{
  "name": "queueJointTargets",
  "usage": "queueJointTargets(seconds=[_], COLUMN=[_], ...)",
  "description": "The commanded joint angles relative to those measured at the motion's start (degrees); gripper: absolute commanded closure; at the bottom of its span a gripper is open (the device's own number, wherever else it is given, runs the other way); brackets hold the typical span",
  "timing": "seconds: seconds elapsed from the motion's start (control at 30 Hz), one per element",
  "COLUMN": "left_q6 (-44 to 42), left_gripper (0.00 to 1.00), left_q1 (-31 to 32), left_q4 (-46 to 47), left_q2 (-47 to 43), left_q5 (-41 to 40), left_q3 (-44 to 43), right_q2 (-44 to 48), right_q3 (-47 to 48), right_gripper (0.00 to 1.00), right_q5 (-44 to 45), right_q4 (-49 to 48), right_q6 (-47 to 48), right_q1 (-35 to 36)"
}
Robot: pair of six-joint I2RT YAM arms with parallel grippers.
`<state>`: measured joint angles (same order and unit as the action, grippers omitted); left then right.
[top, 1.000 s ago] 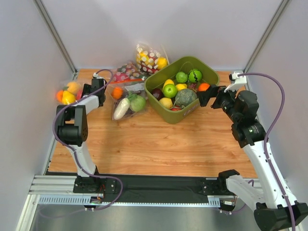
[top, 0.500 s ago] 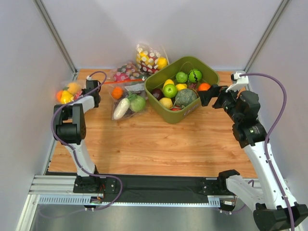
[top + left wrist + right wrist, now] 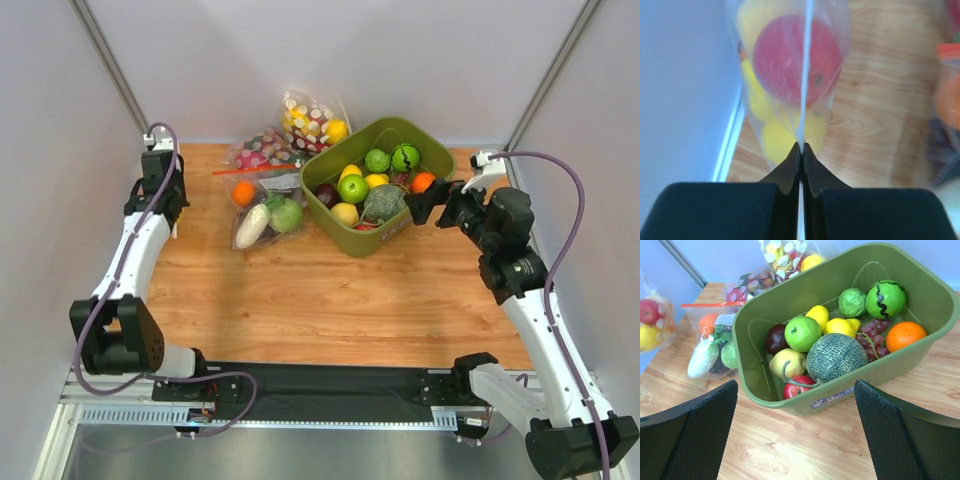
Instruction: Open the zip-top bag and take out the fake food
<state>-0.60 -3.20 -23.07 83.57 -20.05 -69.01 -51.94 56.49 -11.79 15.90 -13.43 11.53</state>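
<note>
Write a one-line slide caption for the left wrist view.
Left gripper pinching the clear bag by its edge, red and yellow fake fruit inside.

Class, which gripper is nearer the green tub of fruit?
Right. The right gripper hangs open just beside the right end of the green tub; the left gripper is far across the table, shut on a bag of fruit.

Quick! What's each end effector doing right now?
Left end effector: closed, pinching the zip-top bag.
Right end effector: open, holding nothing.
</note>
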Motion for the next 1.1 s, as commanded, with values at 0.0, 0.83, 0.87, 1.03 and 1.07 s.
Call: queueJointTargets(seconds=[0.0,0.83,0.87,1.03,1.07], left_q6=[7.4,33.8,34.6,38.3,38.8], left_gripper=[1.0,1.0,1.0,1.0,1.0], left_q1=[-0.1,21.7,23.1,31.8,33.1], left_q4=[-3.6,-1.3,-0.5,3.4,3.6], left_q2=[-7.0,-36.9,-36.7,-34.6,-34.2], left_q5=[10.5,22.4,21.6,15.3,14.3], left_q3=[1.1,12.3,12.4,13.0,12.9], right_q2=[-0.7,-16.5,-17.0,-19.3,-20.3], right_q3=[-0.1,10.7,10.7,10.1,10.1], right_gripper=[0.0,0.0,0.0,0.0,0.0], right_q5=[-4.6,7.0,7.3,7.9,7.6], right_q4=[-2.6,-9.7,-11.3,-15.4,-15.4], right_q6=[0.9,9.1,9.6,12.5,13.2], right_q1=[-0.2,36.5,38.2,41.4,42.3])
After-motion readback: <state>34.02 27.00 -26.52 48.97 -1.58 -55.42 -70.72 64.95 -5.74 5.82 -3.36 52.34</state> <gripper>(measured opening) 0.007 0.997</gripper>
